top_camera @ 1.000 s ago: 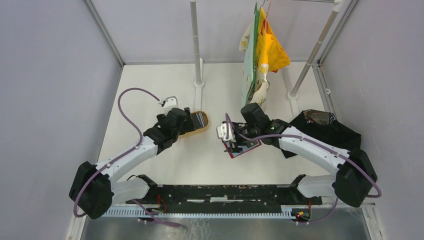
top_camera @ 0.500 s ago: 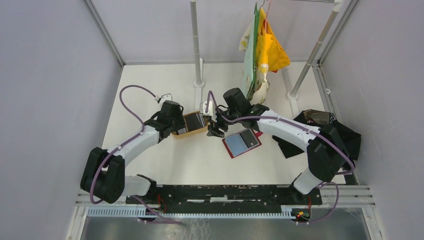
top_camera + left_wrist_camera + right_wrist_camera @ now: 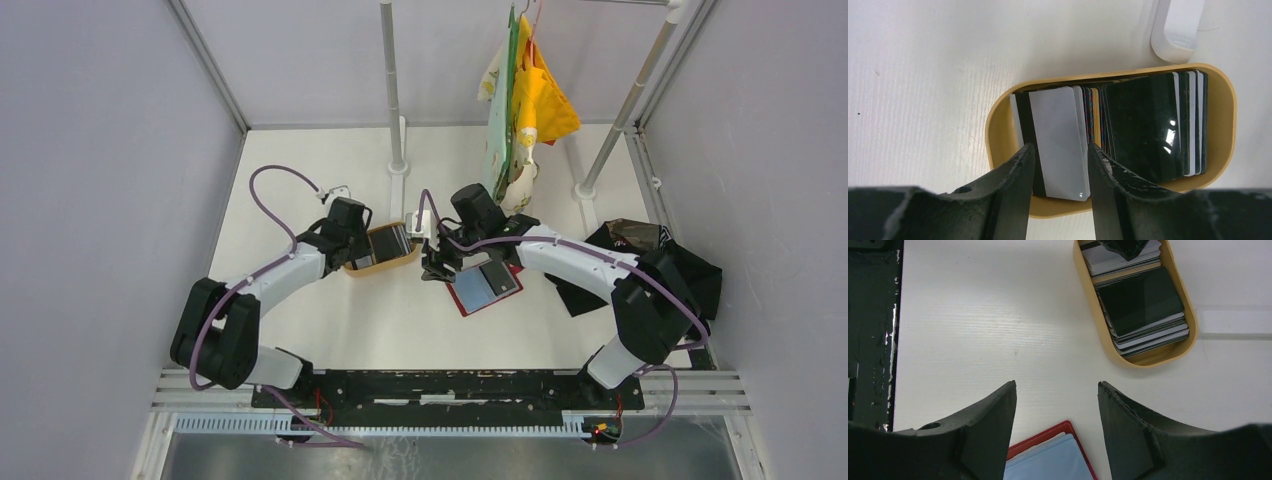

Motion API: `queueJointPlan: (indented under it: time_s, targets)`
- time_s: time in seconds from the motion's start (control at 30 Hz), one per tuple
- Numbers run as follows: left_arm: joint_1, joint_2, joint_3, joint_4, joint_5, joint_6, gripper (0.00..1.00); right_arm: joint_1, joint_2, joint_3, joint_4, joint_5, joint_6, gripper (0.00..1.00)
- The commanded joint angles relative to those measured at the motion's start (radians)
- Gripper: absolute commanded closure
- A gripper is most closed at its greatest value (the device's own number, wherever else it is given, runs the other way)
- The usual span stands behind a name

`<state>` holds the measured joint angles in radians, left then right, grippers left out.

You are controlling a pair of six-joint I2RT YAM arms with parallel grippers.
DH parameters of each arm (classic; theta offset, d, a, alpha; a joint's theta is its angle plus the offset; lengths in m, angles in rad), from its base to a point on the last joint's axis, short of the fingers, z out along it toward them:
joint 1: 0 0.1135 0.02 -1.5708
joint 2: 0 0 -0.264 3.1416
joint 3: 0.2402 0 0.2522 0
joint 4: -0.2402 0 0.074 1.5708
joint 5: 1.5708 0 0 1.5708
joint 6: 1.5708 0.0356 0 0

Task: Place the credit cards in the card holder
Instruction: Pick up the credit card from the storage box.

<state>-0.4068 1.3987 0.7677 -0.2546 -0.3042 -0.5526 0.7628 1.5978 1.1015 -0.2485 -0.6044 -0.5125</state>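
Many thin, likely slick credit cards [image 3: 1143,125] are crowding the tray [image 3: 1222,100]; the left gripper [image 3: 1060,150], half-spread, is straddling one's long edges, hold unclear

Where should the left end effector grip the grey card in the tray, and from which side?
Across its two long edges, from above: the grey card lies face-up on the stack, and the tan tray walls off its sides. The left end effector straddles it.
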Motion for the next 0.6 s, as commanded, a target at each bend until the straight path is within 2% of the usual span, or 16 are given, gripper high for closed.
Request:
queueJointPlan:
  time_s: [0.0, 0.23, 0.57]
  targets:
    - [0.003, 0.019, 0.045, 0.017, 0.003, 0.043, 0.52, -0.005, -0.018, 0.000, 0.026, -0.024, 0.008, 0.34]
    - [0.006, 0.038, 0.046, 0.017, 0.001, 0.042, 0.58, -0.009, -0.016, 0.000, 0.023, -0.027, 0.011, 0.34]
    - [0.015, 0.070, 0.058, 0.020, 0.029, 0.052, 0.57, -0.011, -0.005, 0.004, 0.017, -0.031, 0.014, 0.34]
